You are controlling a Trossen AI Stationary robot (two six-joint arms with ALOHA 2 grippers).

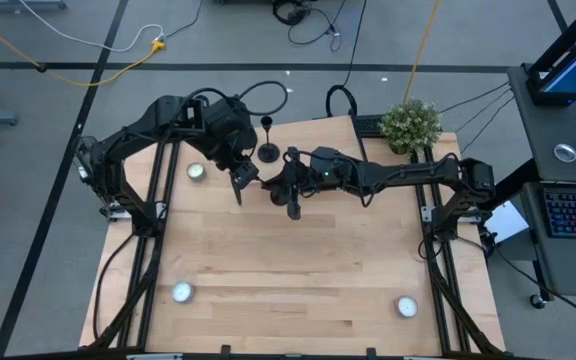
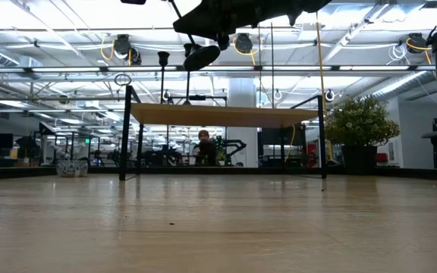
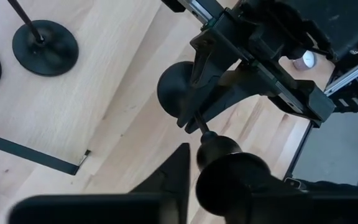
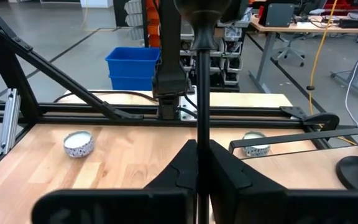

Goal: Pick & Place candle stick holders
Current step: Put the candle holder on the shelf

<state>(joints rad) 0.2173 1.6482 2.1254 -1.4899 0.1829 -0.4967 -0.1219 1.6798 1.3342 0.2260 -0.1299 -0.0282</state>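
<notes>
While the right gripper (image 4: 197, 168) shows in its own wrist view, its fingers are pressed together on the thin stem of one candle stick holder (image 4: 199, 93). The stem runs on towards 12 o'clock, where the cup meets the left arm. Pinching the stem low seems meant to leave the cup end free.

From the left wrist view, the left gripper (image 3: 191, 168) sits right at that cup. Its fingers (image 3: 173, 174) are a little apart and opening, so it is letting go. The holder's round base lies towards 11 o'clock, beyond the right gripper's clamp. Together this reads as a hand-over between the arms. A second holder (image 3: 44, 46) stands upright on the table (image 3: 104, 106) at 10 o'clock, with another dark base just beside it at the frame's edge.

Seen from above, both grippers meet near the table's far edge at 12 o'clock, close to the standing holder. A potted plant (image 1: 410, 124) sits at 1 o'clock.

At table height, the arms hang at 12 o'clock with the held holder clear of the wood.
</notes>
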